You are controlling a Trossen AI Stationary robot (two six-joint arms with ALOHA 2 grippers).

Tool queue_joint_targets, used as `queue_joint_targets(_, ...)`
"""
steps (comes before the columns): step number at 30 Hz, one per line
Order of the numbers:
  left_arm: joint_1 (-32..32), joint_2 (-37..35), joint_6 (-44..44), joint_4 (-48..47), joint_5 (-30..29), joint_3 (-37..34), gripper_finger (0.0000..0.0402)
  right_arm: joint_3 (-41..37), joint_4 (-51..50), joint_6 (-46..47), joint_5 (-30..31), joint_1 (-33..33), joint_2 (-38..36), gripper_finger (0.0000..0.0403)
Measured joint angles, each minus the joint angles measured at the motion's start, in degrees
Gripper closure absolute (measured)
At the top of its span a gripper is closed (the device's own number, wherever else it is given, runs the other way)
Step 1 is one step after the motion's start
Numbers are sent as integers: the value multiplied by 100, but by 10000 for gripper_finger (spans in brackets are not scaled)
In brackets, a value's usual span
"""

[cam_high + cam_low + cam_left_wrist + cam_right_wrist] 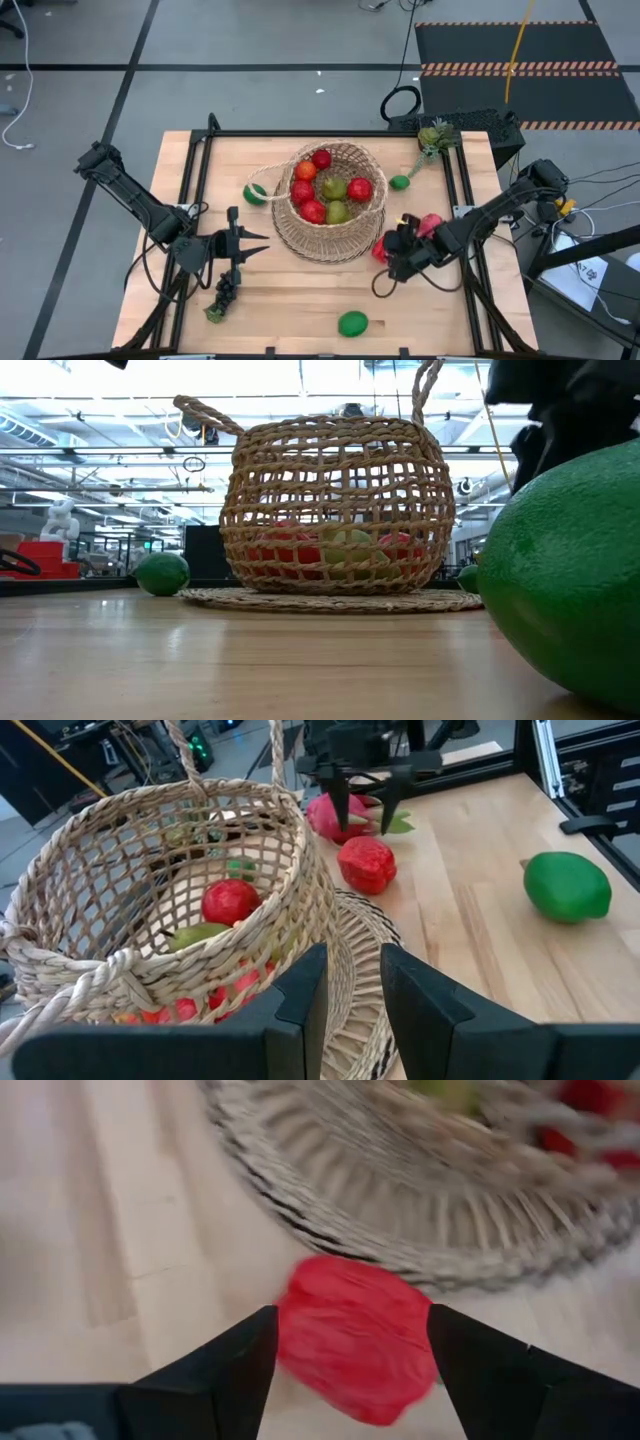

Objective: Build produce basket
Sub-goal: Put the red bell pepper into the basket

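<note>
We've got the basket (330, 205) mid-table, already holding several red round ones and a couple of green pears (334, 188), so the job looks well along. Our right gripper (392, 250) is low at the basket's right edge, fingers spread w/ a red fruit (352, 1336) sitting below them on the wood, not squeezed yet as far as we can tell. That fruit lies just beside the basket's woven base, w/ the pink dragon fruit (428, 224) a bit further right. We'd guess this piece is next bc it's the closest loose one on that side.

Our left gripper (238, 243) waits left of the basket, fingers parted, nothing in them. The dark grapes (226, 291) lie just near of it, prob. its next pick.

Loose produce remaining: a lime (352, 323) at the near edge, a lime (256, 193) touching the basket's left side, a small lime (399, 182) and a leafy green piece (434, 137) far right.

Risk as we judge it: closing so near the wicker could snag the rim.
</note>
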Motion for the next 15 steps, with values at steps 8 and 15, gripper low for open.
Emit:
queue_joint_targets(8,0,0,-117,5,228,0,304,-192,-138,932,-248,-70,0,161)
queue_joint_targets(15,-4,0,-133,244,262,0,304,-740,839,1124,-660,-69,-24,177)
